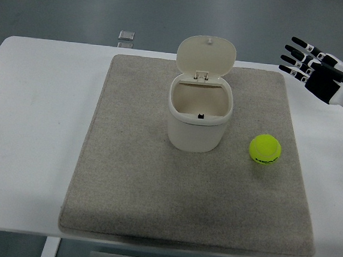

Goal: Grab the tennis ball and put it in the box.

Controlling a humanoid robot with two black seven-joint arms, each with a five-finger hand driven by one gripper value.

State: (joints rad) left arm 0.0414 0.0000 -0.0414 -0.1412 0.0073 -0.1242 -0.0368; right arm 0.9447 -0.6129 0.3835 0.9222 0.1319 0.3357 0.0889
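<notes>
Currently the round yellow-green tennis ball (264,150) rests on the grey felt mat (125,178), just right of the open cream plastic box (199,116). Right hand (320,72) hovers beyond it, fingers (298,54) spread, empty; ball lies nearer the desk's front edge.

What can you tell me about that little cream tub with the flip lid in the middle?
The cream plastic box with rounded corners stands upright near the middle of the grey felt mat. Its hinged lid is flipped open and stands up at the back. The inside looks empty except for a small dark catch at the front rim. Nothing but the mat touches it; the yellow-green tennis ball lies apart, to its right.
</notes>
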